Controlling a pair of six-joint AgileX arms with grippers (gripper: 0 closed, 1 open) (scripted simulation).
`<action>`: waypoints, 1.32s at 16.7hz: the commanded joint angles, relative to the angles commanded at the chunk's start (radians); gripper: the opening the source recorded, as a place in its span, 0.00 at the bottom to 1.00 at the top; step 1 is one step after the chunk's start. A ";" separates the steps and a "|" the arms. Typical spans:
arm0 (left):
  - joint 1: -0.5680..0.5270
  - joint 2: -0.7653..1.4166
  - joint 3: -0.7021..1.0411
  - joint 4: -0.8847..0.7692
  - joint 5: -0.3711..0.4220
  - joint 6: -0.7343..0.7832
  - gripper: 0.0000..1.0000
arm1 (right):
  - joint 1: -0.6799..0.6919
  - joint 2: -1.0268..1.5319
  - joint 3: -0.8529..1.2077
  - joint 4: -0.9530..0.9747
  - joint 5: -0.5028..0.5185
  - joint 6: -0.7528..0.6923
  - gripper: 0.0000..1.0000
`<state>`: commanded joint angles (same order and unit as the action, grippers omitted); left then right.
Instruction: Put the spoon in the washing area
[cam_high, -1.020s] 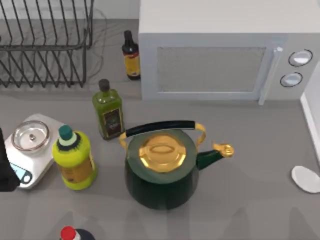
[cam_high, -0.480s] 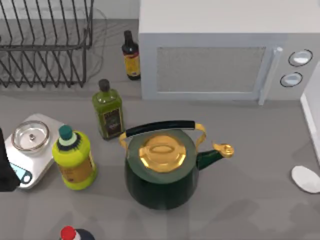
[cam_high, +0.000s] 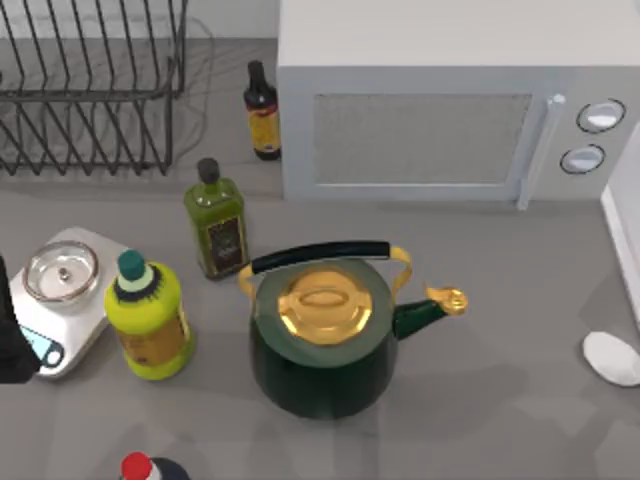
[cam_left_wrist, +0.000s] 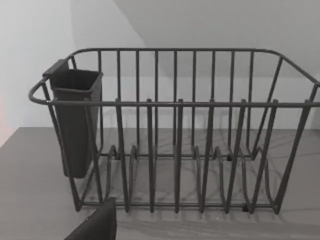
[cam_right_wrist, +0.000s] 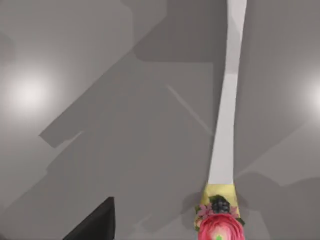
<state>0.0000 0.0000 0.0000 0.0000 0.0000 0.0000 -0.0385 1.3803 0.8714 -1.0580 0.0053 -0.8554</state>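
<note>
The spoon (cam_high: 612, 358) lies on the grey table at the far right edge in the top view, showing as a glossy white oval bowl. In the right wrist view its long white handle (cam_right_wrist: 227, 100) runs across the table and ends in a yellow tip with a pink flower (cam_right_wrist: 219, 222). A dark part of my right gripper (cam_right_wrist: 95, 225) sits beside that handle, above the table. My left arm (cam_high: 10, 340) is parked at the left edge. A wire dish rack (cam_high: 90, 90) stands at the back left. I cannot tell which thing is the washing area.
A green kettle (cam_high: 325, 335) with a gold lid stands mid-table. To its left are a yellow-green bottle (cam_high: 148, 318), an oil bottle (cam_high: 216, 222) and a scale (cam_high: 62, 295). The microwave (cam_high: 450, 110) is behind, with a dark bottle (cam_high: 263, 110) beside it. The rack carries a cutlery cup (cam_left_wrist: 75, 120).
The shadows on the table near the spoon have shifted. The spoon and the other objects have not moved.
</note>
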 joint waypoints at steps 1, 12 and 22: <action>0.000 0.000 0.000 0.000 0.000 0.000 1.00 | 0.000 0.005 0.004 -0.005 0.000 -0.004 1.00; 0.000 0.000 0.000 0.000 0.000 0.000 1.00 | 0.002 0.109 -0.120 0.230 0.000 0.001 1.00; 0.000 0.000 0.000 0.000 0.000 0.000 1.00 | 0.001 0.226 -0.251 0.472 0.000 0.001 1.00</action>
<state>0.0000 0.0000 0.0000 0.0000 0.0000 0.0000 -0.0371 1.6065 0.6201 -0.5862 0.0051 -0.8540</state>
